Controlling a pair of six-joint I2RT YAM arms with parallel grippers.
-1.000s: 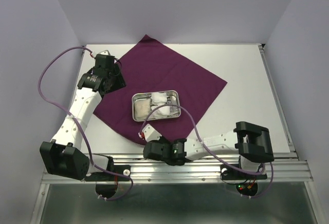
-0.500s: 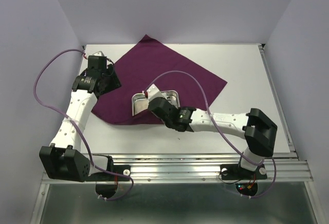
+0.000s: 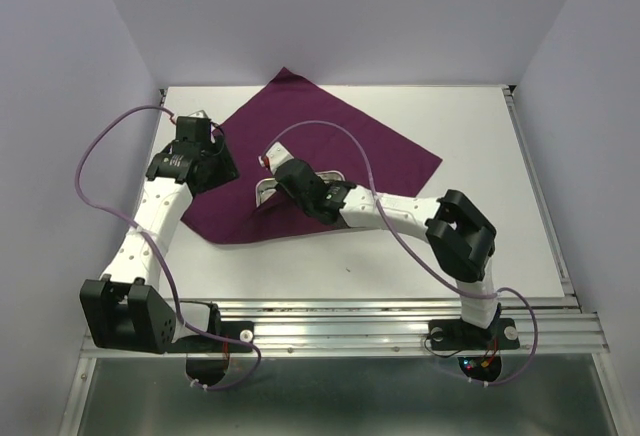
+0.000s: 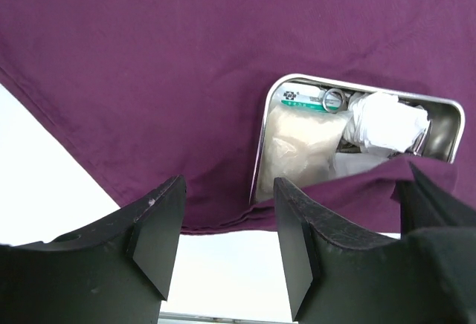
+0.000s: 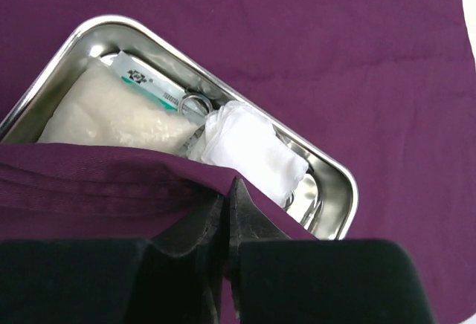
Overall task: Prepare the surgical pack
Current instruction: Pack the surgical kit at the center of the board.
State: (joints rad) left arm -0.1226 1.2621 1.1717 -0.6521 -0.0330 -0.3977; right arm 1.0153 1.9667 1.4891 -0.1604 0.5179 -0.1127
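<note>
A dark purple cloth [image 3: 340,141] lies as a diamond on the white table. On its middle sits a steel tray [image 3: 336,177] holding a white gauze pad [image 5: 253,146], a sealed packet [image 5: 104,108] and thin metal instruments [image 5: 195,103]. My right gripper [image 5: 229,190] is shut on the cloth's near corner [image 5: 97,183], which is folded up across the tray's near side. From above, the right gripper [image 3: 285,178] hangs over the tray's middle and right part. My left gripper [image 4: 229,194] stands open above the cloth's left edge, holding nothing. The left gripper [image 3: 212,161] is left of the tray [image 4: 260,146].
Bare white tabletop [image 3: 480,156] surrounds the cloth. A metal rail [image 3: 400,316] runs along the front edge. Purple-grey walls close in the left, right and back. A loose cable [image 3: 330,131] arcs above the right arm.
The right gripper has carried the cloth's near corner from the table's front edge up and over the tray's near side. The left arm has barely shifted.
</note>
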